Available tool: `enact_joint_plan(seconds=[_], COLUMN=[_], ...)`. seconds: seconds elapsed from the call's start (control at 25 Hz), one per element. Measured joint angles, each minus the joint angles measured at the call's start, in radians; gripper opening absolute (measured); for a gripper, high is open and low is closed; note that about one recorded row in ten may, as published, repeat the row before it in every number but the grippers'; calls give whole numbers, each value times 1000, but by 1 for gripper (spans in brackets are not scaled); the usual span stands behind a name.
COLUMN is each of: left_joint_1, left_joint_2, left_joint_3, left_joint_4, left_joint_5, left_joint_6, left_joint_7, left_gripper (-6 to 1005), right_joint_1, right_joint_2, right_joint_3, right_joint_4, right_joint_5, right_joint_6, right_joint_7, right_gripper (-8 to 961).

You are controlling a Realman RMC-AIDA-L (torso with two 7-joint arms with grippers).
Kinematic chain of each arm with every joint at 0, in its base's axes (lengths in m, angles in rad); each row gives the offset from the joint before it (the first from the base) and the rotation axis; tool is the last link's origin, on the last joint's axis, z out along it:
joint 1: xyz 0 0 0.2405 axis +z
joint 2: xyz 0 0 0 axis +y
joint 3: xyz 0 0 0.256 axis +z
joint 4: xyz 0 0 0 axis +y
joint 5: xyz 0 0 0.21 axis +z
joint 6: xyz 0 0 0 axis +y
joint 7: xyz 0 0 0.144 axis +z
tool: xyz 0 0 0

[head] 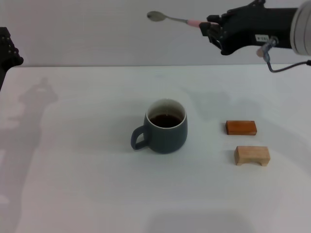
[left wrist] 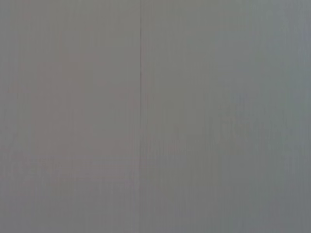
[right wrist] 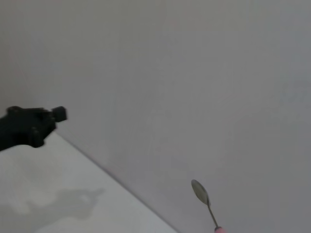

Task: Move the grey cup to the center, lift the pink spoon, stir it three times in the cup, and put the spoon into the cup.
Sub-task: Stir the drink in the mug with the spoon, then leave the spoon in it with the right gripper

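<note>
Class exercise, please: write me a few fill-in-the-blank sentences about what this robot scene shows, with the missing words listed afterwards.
1. The right claw holds the spoon by its ____ handle.
2. The spoon is raised above the ____.
3. The cup holds dark ____ liquid.
4. The orange block and wooden block lie on the cup's ____ side.

Missing words: pink; table; brown; right

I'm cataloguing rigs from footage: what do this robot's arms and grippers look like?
The right gripper is matte black and blocky, bearing a small white label, on a light grey cylindrical arm segment with a grey cable trailing. The left gripper shows only as a black angular shape.
</note>
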Motion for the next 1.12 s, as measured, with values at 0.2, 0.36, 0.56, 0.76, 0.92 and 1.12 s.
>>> enact_joint_plan(seconds=[0.2, 0.36, 0.56, 0.76, 0.92, 1.12], left_joint_1=[-4, -5, -5, -6, -12, -14], left_joint_2=[-1, -1, -1, -1, -2, -4], left_joint_3=[-9, -9, -10, -10, -10, -10], left_joint_4=[2, 2, 3, 3, -1, -1], left_joint_5=[0, 0, 0, 0, 0, 0], left_joint_6=[-1, -1, -1, -2, -4, -5], left_joint_7=[-1, -1, -5, -6, -6, 1], left_gripper=[-2, -2, -2, -2, -2, -2], right_joint_1=[125, 199, 298, 353, 414, 463], right_joint_2=[1, 0, -5, -13, -20, -33], right_joint_3=[81, 141, 198, 204, 206, 206], right_joint_4=[-32, -70, -148, -229, -303, -383], right_joint_5=[0, 0, -14, -49, -81, -83], right_joint_6=[162, 262, 369, 419, 480, 518], right_joint_7=[43, 66, 80, 84, 94, 95], right_gripper=[122, 122, 121, 121, 122, 122])
